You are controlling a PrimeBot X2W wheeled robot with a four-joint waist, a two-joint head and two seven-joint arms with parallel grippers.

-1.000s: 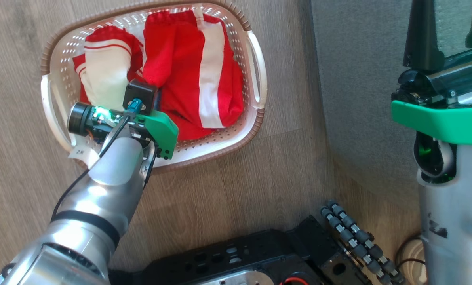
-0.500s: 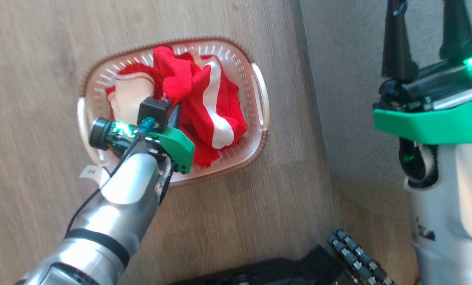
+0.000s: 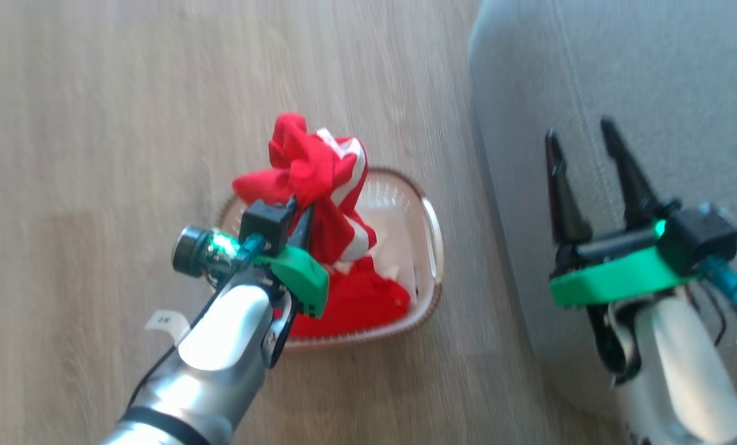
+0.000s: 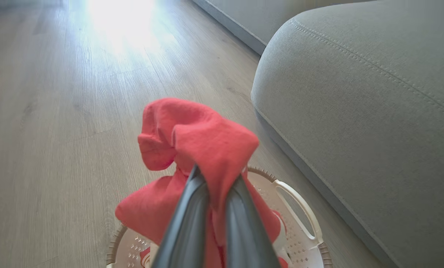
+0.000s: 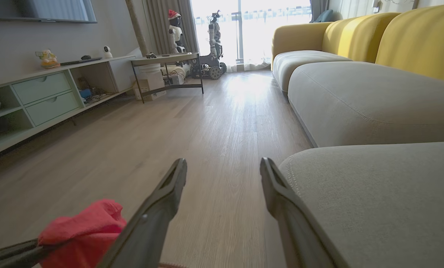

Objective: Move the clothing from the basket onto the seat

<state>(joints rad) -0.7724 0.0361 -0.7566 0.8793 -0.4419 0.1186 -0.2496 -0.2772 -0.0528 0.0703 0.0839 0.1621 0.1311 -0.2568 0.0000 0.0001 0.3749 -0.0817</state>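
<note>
Head view | gripping red clothing (image 3: 311,165) in closed left claw (image 3: 302,214), lifted above basket (image 3: 434,246), up from inside it a second ago | holding right claw (image 3: 580,128) open over seat (image 3: 665,86) | basket beside seat on floor (image 3: 96,123)

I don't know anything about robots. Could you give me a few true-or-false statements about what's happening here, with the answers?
1. The left jaws are shut on a red garment. True.
2. The basket is empty. False: more red clothing lies in it.
3. The right jaws hold a garment too. False: they stand open and hold nothing.
4. The basket sits on the floor beside the grey seat. True.
5. The lifted garment lies on the seat. False: it hangs from the left jaws above the basket.
</note>
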